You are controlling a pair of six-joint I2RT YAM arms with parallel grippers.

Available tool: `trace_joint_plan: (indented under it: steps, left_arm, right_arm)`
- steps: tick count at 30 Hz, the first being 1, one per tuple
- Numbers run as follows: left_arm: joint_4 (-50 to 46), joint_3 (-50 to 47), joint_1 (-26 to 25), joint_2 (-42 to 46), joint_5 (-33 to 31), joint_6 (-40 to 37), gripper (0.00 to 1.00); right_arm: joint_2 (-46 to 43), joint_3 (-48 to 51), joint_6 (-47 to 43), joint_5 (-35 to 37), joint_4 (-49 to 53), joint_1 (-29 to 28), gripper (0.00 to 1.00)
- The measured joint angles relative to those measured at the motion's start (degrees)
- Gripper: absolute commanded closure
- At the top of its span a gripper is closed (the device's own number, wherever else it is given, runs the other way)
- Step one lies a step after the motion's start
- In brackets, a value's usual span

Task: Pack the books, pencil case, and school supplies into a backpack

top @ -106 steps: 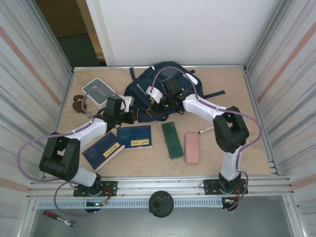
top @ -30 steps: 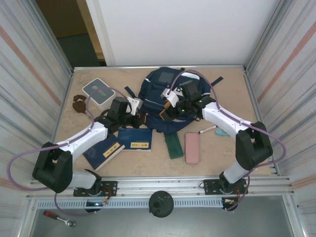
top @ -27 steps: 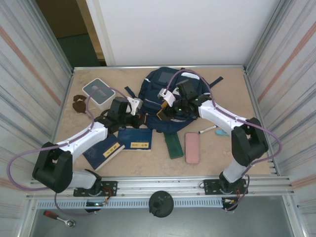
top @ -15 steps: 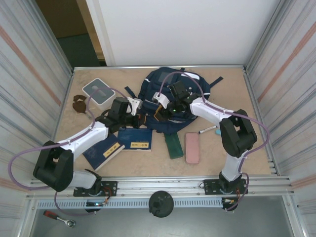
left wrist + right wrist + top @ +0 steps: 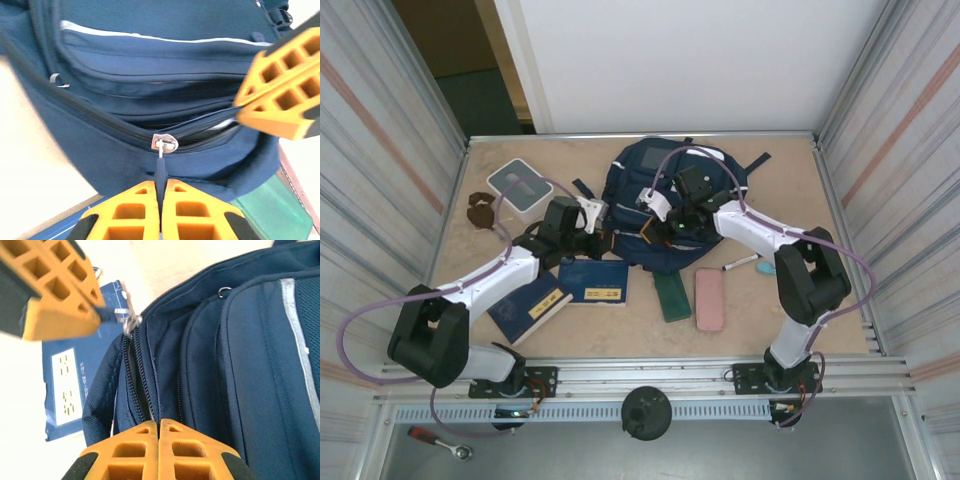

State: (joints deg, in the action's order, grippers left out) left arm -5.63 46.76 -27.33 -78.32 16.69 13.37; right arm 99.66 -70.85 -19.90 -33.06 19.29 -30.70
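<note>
While the backpack (image 5: 665,172) lay flat toward the far middle of the worktop (image 5: 620,335), both arms reached to its near edge. The left jaws were pressed together on the dark zipper pull (image 5: 160,175) — its silver slider (image 5: 165,142) sat just beyond the fingertips, with the zip parted to one side of it. The right jaws were closed too, pinching the backpack's fabric beside the open zipper track (image 5: 137,390), close to the left ones. Two dark-blue books (image 5: 593,280) lay near the left arm, one just below the backpack and the other (image 5: 528,305) just beside it, further left — yellow labels up. A green case (image 5: 670,283) and a pink case (image 5: 709,298) lay side by side right of the books, and a slim white marker (image 5: 738,264) lay just beyond the pink one. A white-and-grey box (image 5: 520,186) sat at the far left.
</note>
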Motion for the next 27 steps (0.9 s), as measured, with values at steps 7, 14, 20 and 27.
trace_joint_plan:
  steps: [7, 14, 20, 27]
  left_arm:
    - [1.55, -1.81, 6.49, 0.0, 0.96, -0.09, 1.0]
    - [2.93, -1.79, 9.64, -0.15, 2.45, -0.66, 1.0]
    - [4.9, -0.76, 10.67, -3.65, 3.5, -0.68, 1.0]
    - [6.67, 2.45, 11.19, -9.31, 3.78, -0.61, 1.0]
  right_arm:
    - [-4.37, 2.78, -0.02, -0.04, -0.63, 1.18, 1.0]
    - [-7.39, 3.08, -0.04, -0.04, -0.92, 2.4, 1.0]
    - [-10.43, 3.8, -0.04, -0.55, -0.83, 3.96, 1.0]
    - [-11.89, 4.52, -0.07, -2.73, -0.66, 6.32, 1.0]
